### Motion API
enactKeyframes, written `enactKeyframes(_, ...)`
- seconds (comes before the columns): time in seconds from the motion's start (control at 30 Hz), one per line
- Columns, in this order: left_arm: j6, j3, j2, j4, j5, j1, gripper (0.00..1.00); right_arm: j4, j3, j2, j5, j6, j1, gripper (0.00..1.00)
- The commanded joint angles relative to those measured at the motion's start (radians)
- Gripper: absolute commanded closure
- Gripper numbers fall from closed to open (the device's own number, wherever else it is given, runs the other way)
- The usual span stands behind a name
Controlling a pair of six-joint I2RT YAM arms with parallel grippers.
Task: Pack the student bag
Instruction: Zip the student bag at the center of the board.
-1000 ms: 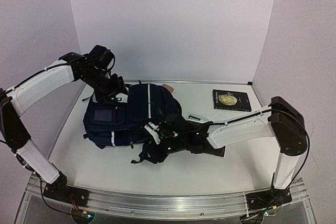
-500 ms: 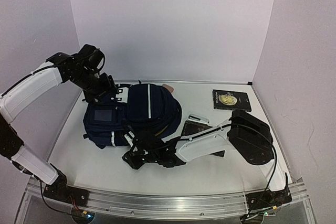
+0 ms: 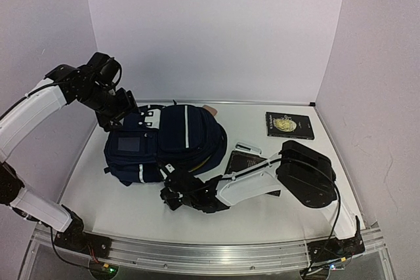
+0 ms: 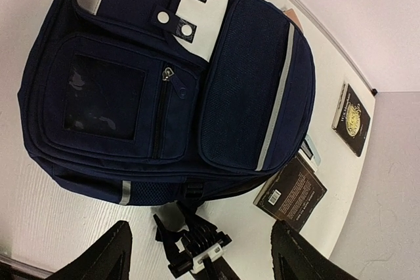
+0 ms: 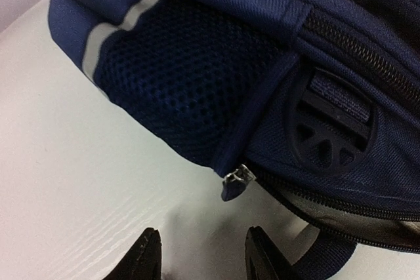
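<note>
the student bag point(image 4: 164, 90) lies flat on the white bench point(image 4: 39, 227), front up, with a white patch point(image 4: 197, 14) near its top, a dark window pocket point(image 4: 102, 96) and a grey stripe point(image 4: 279, 96) down its mesh panel. just beside it lies a dark book with a barcode point(image 4: 291, 191), and further off a dark book with a gold emblem point(image 4: 353, 117). the left tool point(image 4: 200, 226) hangs above with fingers point(image 4: 102, 260) wide apart; the right tool point(image 4: 190, 248) sits at the bag's lower edge
</note>
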Motion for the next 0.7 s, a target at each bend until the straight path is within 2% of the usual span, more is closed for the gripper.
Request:
enactKeyframes(0.0,0.019,0.009,-0.009,-0.016,-0.002,0.005,0.27,0.009,0.067,0.057,0.113,-0.049,0.005,0.57)
enactKeyframes(0.5,0.012,-0.032,-0.037,-0.026,0.004,0.005,0.27,0.018,0.164,0.107,0.251,-0.054,0.001,0.60)
enactKeyframes(0.57,0.017,-0.030,-0.029,-0.022,0.008,0.005,0.27,0.024,0.160,0.092,0.247,-0.068,0.001,0.65)
enactKeyframes(0.67,0.028,-0.030,-0.018,-0.015,0.015,0.005,0.27,0.034,0.149,0.067,0.231,-0.088,0.000,0.82)
